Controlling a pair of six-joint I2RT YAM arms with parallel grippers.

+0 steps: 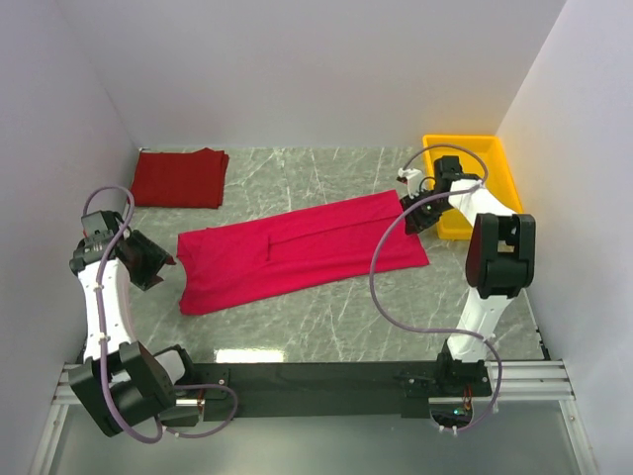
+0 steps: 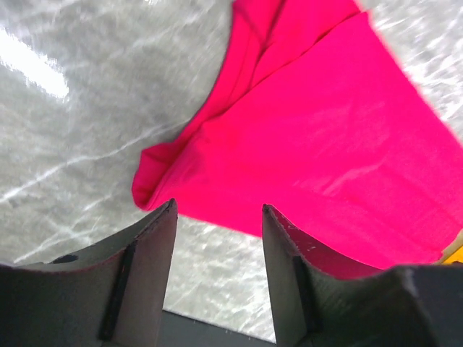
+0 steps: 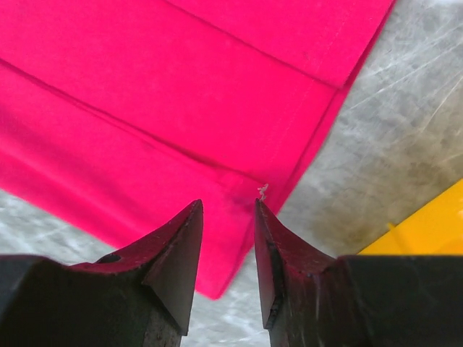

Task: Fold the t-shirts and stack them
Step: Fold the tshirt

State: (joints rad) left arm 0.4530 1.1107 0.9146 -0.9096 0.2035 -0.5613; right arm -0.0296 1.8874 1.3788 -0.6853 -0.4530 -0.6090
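Note:
A bright crimson t-shirt (image 1: 297, 252) lies flat on the table, folded lengthwise into a long strip from left to right. It fills the left wrist view (image 2: 318, 144) and the right wrist view (image 3: 181, 94). A darker red t-shirt (image 1: 180, 178) lies folded at the back left. My left gripper (image 1: 163, 262) is open and empty, just off the strip's left end (image 2: 217, 210). My right gripper (image 1: 413, 213) is open and empty, above the strip's right end near its corner (image 3: 228, 206).
A yellow plastic tray (image 1: 499, 163) stands at the back right, just behind the right arm; its corner shows in the right wrist view (image 3: 427, 224). White walls close the table on three sides. A black rail (image 1: 316, 381) runs along the near edge.

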